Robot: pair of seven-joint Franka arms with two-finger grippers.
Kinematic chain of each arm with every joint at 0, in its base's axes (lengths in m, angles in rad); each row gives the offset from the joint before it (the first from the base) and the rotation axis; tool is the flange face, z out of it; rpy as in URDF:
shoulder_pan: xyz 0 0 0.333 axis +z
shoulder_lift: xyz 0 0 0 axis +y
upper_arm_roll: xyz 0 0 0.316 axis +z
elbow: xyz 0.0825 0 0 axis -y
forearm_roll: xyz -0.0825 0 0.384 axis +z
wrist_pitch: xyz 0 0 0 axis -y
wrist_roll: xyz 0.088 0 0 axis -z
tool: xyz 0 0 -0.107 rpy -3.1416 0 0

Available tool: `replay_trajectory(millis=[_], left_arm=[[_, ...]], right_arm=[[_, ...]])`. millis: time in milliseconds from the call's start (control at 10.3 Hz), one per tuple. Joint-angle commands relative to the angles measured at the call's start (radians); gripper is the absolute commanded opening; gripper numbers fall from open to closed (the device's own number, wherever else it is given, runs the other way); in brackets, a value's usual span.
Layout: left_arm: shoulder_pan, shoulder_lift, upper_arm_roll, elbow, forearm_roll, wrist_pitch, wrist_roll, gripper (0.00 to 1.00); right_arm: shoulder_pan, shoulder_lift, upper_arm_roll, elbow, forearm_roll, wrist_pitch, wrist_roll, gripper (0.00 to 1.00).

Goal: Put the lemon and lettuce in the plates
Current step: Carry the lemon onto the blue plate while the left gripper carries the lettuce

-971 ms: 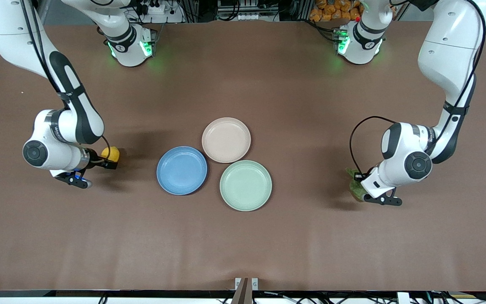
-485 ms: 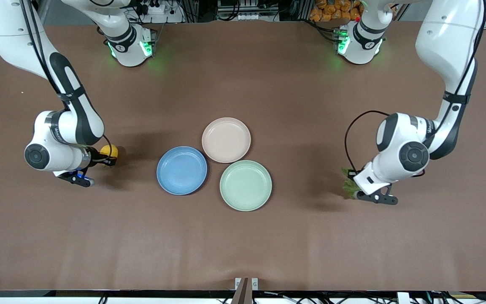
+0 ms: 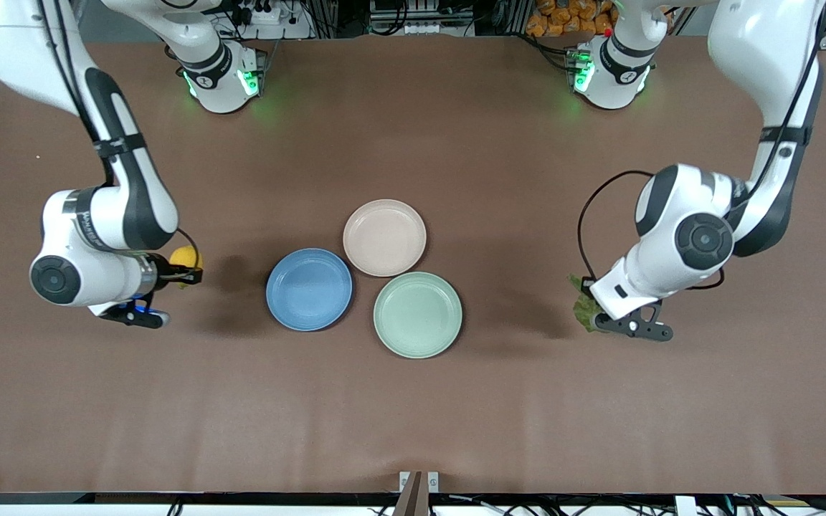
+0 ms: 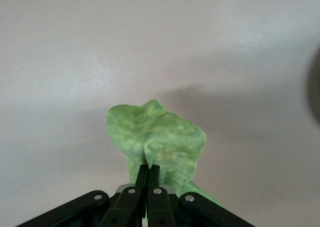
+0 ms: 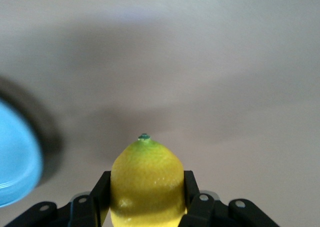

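Observation:
My right gripper is shut on the yellow lemon and holds it well above the table, toward the right arm's end, apart from the blue plate. In the right wrist view the lemon sits between the two black fingers, green tip pointing outward. My left gripper is shut on the green lettuce, which hangs over bare table toward the left arm's end. In the left wrist view the leaf sticks out past the closed fingertips. The beige-pink plate holds nothing, nor does the blue one.
A pale mint-green plate lies beside the two other plates, nearest the front camera, and holds nothing. The blue plate's edge shows in the right wrist view. Brown table surface spreads around all three plates.
The right gripper has closed on the lemon and lifted it. The left arm has risen with the lettuce and drawn it a little toward the plates.

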Motion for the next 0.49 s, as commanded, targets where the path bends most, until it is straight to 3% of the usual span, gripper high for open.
replay_trajectory(millis=[0, 291, 388], left_arm=[[-0.002, -0.037, -0.031, 0.063, -0.034, -0.128, -0.030, 0.00], [-0.017, -0.072, -0.031, 0.077, -0.084, -0.200, -0.073, 0.00], [-0.026, -0.074, -0.031, 0.076, -0.158, -0.214, -0.125, 0.00]], right_arm=[[0.104, 0.027, 0.002, 0.101, 0.074, -0.002, 0.024, 0.00], [0.205, 0.096, 0.002, 0.111, 0.126, 0.154, 0.069, 0.00], [0.236, 0.124, 0.002, 0.111, 0.177, 0.204, 0.075, 0.00]])
